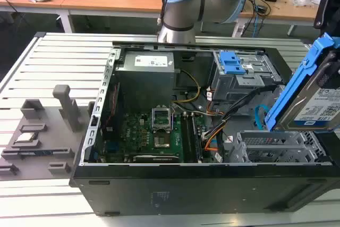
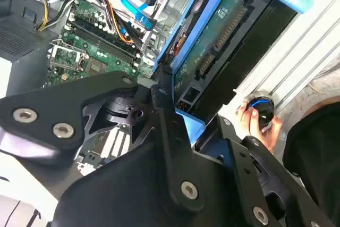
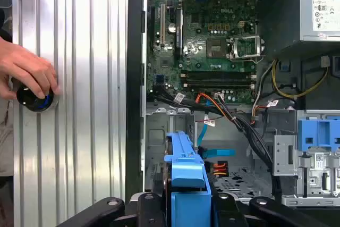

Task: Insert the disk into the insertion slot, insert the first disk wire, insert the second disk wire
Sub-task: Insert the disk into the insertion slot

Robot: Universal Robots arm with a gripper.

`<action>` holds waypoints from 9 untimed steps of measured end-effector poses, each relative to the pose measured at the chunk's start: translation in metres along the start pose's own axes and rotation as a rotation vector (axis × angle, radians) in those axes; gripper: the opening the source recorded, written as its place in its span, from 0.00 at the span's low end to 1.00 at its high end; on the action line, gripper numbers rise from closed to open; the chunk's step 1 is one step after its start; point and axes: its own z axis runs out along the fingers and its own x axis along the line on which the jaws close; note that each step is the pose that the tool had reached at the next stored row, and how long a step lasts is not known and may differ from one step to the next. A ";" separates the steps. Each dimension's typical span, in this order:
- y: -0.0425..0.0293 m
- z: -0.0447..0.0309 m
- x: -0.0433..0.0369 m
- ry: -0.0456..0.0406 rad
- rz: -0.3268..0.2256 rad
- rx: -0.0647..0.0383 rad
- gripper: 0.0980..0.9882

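The disk [image 1: 314, 99], a grey drive with a white label in a bright blue carrier, hangs tilted above the open case at the exterior view's right. My gripper [image 3: 187, 208] is shut on it, its black links flanking the blue carrier [image 3: 186, 176]. The second wrist view shows the disk's green underside [image 2: 220, 33]. Just below the disk stands the insertion slot [image 1: 271, 150], a silver perforated cage. The first disk wire [image 1: 212, 131], a red, orange and black bundle, runs beside the slot. The second disk wire [image 1: 260, 116], a flat light-blue cable, loops between the two cages.
A taller grey cage with blue tabs [image 1: 239, 70] stands behind the slot. The motherboard [image 1: 159, 134] and power supply [image 1: 146, 70] fill the case's left. A person's hand [image 3: 24, 70] rests on a black knob [image 3: 34, 99] on the ribbed table beside the case.
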 end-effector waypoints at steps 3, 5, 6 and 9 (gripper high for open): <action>0.0102 0.0125 -0.0004 -0.0002 0.000 0.000 0.30; 0.0129 0.0214 -0.0009 -0.0002 0.000 0.000 0.30; 0.0134 0.0233 -0.0013 0.0000 0.000 0.000 0.30; 0.0142 0.0350 -0.0056 0.0000 0.000 0.000 0.30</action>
